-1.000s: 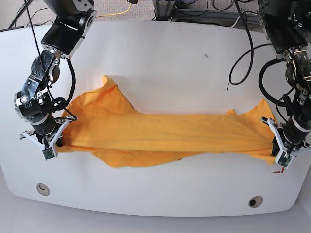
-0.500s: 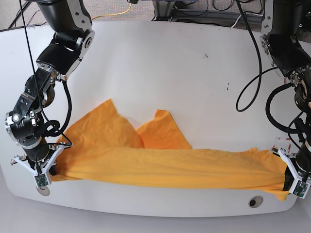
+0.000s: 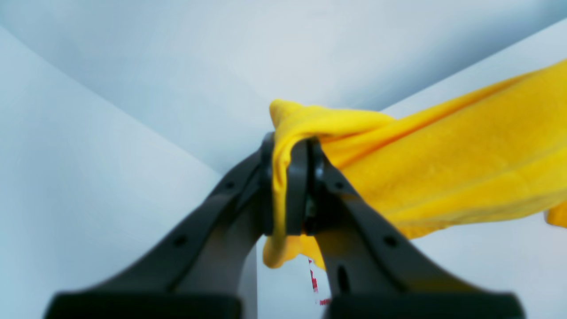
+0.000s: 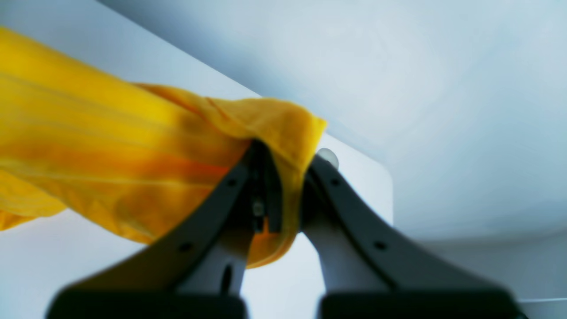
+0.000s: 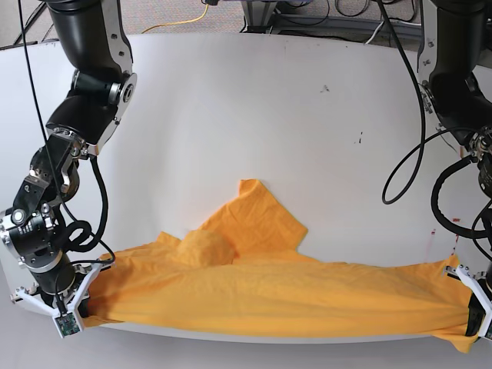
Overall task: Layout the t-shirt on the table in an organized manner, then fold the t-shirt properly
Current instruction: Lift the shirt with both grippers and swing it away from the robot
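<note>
pinching t-shirt (image 5: pixel 284 296) ends — left gripper (image 3: pixel 290 188) clamped; right gripper (image 4: pixel 283 195) clamped; stretched over table (image 5: pixel 254 115) front edge

T-shirt (image 5: pixel 277 296) plain orange-yellow all over, no print showing; brighter yellow in the left wrist view, deeper orange in the folds in the right wrist view. Table (image 5: pixel 254 115) white, with a few small dark specks and bits of red tape (image 5: pixel 455 247) near its edge. Left gripper (image 3: pixel 290 190) fingers dark grey to black. Right gripper (image 4: pixel 279 195) same dark grey. Arms black with white brackets. A yellow cable (image 5: pixel 184 21) on the floor beyond.
</note>
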`<state>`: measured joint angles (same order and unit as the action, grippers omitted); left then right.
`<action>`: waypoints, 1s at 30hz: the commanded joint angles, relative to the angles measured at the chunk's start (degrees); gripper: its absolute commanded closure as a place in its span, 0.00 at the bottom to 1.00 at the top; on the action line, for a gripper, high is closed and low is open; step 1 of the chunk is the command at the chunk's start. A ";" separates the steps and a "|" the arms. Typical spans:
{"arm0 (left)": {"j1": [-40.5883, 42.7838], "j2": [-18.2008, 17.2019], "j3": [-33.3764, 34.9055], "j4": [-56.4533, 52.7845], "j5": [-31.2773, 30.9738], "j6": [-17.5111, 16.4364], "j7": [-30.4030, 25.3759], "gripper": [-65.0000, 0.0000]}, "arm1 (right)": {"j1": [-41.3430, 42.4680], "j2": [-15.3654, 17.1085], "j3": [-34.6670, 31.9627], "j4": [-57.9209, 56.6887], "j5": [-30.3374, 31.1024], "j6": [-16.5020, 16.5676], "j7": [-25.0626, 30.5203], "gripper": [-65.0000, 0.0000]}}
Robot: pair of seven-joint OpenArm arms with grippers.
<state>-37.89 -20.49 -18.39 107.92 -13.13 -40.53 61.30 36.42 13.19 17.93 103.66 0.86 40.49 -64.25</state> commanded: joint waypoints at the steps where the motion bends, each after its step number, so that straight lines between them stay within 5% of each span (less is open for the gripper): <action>1: -3.39 -0.83 -0.20 0.26 0.07 0.53 -1.21 1.00 | 4.15 0.83 0.04 0.30 -0.12 -0.49 -0.24 0.97; 23: -21.14 -0.48 2.61 -13.28 0.07 0.53 -1.21 1.00 | 24.72 6.02 -8.75 -18.78 -0.20 -0.49 2.40 0.98; 30: -20.97 -0.48 3.93 -13.11 -0.02 0.53 -1.21 1.00 | 24.72 6.19 -9.27 -18.95 -0.20 -0.49 2.31 0.98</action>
<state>-57.74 -20.14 -14.11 94.32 -13.72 -40.42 60.82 60.18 18.92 8.56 83.68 1.28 40.47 -62.67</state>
